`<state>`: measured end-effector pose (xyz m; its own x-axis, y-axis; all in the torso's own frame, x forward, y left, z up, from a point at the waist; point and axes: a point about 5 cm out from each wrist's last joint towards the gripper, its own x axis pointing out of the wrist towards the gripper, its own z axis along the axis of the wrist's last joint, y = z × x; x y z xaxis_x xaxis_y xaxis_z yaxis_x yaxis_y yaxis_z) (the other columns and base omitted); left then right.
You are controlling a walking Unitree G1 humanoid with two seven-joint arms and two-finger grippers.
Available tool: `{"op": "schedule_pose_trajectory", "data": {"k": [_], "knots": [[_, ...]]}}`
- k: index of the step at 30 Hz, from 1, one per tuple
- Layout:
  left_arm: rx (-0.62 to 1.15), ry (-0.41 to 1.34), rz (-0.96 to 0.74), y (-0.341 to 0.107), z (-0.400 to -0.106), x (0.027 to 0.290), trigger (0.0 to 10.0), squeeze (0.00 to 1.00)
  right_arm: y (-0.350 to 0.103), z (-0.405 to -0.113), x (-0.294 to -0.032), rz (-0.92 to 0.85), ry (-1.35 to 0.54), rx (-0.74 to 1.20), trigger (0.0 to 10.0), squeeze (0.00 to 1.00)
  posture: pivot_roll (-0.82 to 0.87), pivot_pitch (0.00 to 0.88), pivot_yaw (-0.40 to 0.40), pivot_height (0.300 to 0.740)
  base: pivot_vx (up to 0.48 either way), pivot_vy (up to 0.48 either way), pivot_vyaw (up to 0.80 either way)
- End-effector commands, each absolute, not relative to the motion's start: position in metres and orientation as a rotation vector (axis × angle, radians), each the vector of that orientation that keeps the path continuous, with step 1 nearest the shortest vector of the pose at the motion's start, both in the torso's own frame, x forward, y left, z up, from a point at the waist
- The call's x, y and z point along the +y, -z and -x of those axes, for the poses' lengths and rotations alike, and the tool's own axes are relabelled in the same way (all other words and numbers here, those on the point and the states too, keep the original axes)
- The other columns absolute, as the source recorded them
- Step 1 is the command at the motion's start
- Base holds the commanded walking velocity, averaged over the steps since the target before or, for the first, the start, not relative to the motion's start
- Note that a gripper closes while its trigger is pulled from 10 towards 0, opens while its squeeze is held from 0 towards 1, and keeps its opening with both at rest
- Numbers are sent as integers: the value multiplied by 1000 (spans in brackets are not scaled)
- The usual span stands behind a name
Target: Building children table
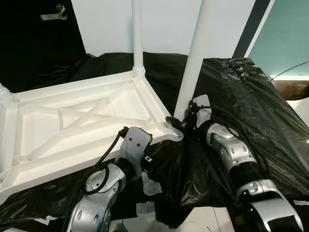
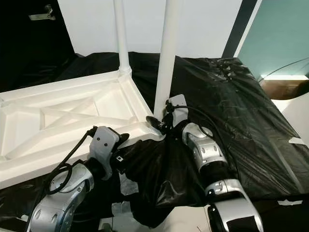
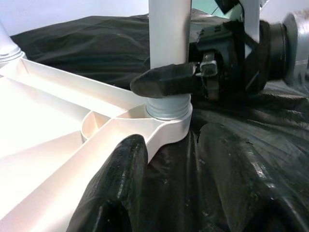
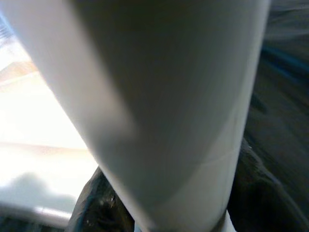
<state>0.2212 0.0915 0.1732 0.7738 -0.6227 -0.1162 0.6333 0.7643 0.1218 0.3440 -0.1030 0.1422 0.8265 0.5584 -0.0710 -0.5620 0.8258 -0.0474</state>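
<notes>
The white plastic tabletop lies upside down on a surface covered with black sheeting. A white leg stands upright in its near right corner socket. My right gripper is shut on that leg just above the socket; one of its fingers crosses the leg's front. In the right wrist view the leg sits between the dark fingers. My left gripper is open and low at the same corner, one finger against the tabletop's rim, the other above the sheeting.
A second leg stands in the far corner and a third leg's base shows at the left edge. The sheeting hangs over the near edge above a pale floor. A dark door with a handle is at the back left.
</notes>
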Motion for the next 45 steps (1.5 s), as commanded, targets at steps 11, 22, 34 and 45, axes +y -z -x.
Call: {"op": "schedule_pose_trajectory", "data": {"k": [11, 22, 34, 45], "knots": [[69, 638, -159, -173, -220, 91, 10000, 0, -123, -318, -89, -39, -306, 147, 10000, 0, 149, 30, -64, 740, 0, 0, 0], [72, 645, -159, -173, -220, 90, 10000, 0, -131, -313, -92, -45, -300, 108, 10000, 988, 139, 36, -63, 740, 0, 0, 0], [70, 633, -155, -173, -220, 91, 10000, 0, -149, -310, -119, -52, -497, 15, 10000, 0, 139, 46, -70, 740, 0, 0, 0], [60, 616, -154, -175, -222, 93, 10000, 0, -156, -335, -129, 71, -764, 33, 10000, 0, 144, 44, -74, 740, 0, 0, 0]]}}
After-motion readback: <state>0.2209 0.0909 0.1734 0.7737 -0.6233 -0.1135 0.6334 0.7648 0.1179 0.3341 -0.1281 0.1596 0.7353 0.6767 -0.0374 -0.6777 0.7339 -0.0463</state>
